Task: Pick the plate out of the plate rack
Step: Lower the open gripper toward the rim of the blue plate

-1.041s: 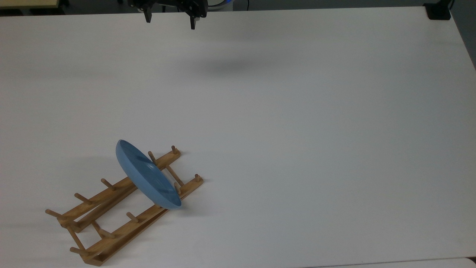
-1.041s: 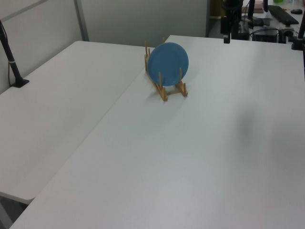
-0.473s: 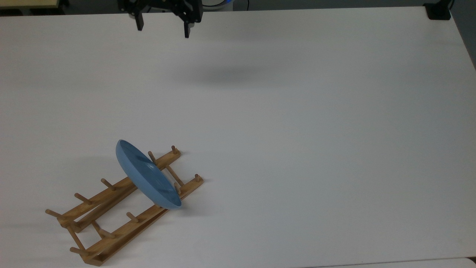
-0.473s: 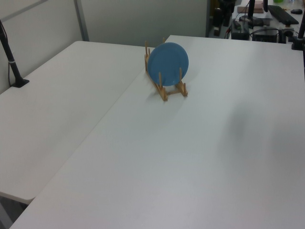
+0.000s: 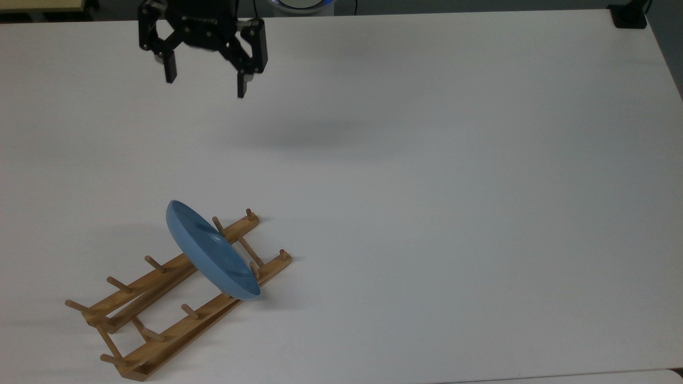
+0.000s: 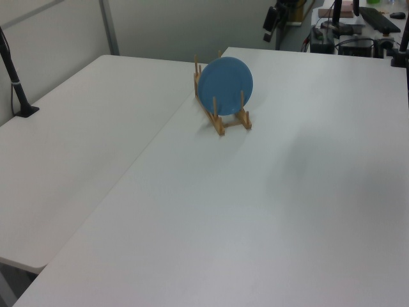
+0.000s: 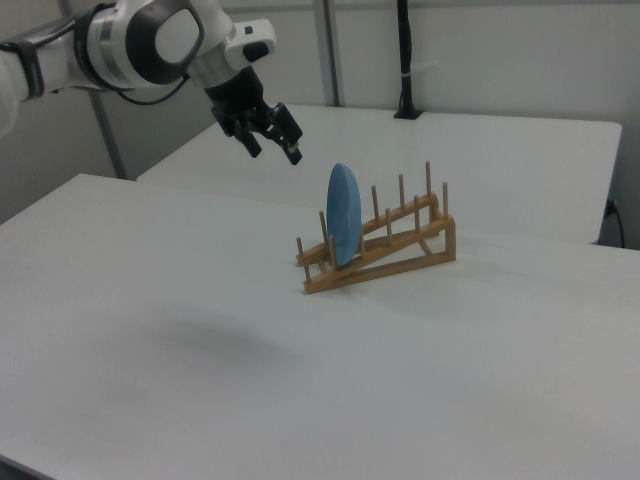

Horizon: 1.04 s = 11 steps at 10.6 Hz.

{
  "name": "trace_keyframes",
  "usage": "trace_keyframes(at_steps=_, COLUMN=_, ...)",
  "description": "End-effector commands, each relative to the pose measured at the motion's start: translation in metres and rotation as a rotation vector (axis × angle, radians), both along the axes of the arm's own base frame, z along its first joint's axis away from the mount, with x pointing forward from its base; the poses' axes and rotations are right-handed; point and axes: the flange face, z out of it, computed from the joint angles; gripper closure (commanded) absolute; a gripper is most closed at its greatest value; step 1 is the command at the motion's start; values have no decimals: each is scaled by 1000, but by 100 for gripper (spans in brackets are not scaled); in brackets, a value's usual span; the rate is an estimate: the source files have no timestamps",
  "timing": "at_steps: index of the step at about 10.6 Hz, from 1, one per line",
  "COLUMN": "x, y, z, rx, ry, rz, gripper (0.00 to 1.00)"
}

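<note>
Top view: plate (image 5: pixel 212 250) in plate rack (image 5: pixel 160 309), well apart from spread claw (image 5: pixel 205 85)

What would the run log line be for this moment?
phase: approach | gripper: open, in the air, apart from plate | plate: on edge between pegs of plate rack | contact: none

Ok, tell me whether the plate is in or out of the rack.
In. The plate stands on edge between the plate rack's pegs.

White rounded arm segments (image 7: pixel 150 40) with dark grey joint rings, black two-fingered hand (image 5: pixel 205 80)
</note>
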Motion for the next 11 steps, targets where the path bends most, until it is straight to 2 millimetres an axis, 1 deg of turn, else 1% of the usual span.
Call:
trace_keyframes(at_steps=1, x=37, y=6, z=-14, rx=-63, ry=-123, rz=-83, gripper=0)
trace_keyframes(at_steps=3, x=57, y=14, z=-38, rx=-131, ry=-183, rz=-102, gripper=0)
trace_keyframes(at_steps=4, x=64, y=12, z=-52, rx=-162, ry=-202, rz=-116, gripper=5)
trace_keyframes(at_steps=6, x=75, y=10, z=-72, rx=-212, ry=-221, rz=-96, gripper=27)
trace_keyframes(at_steps=7, x=80, y=10, z=-85, rx=-225, ry=-215, rz=-82, gripper=31)
trace_keyframes(at_steps=8, x=83, y=9, z=-95, rx=-262, ry=-208, rz=-62, gripper=41)
trace_keyframes(at_steps=9, x=85, y=8, z=-101, rx=-290, ry=-202, rz=-49, gripper=48)
trace_keyframes(at_steps=10, x=87, y=6, z=-112, rx=-303, ry=-187, rz=-42, gripper=52)
trace_keyframes(at_steps=11, x=89, y=5, z=-120, rx=-314, ry=-176, rz=-36, gripper=52)
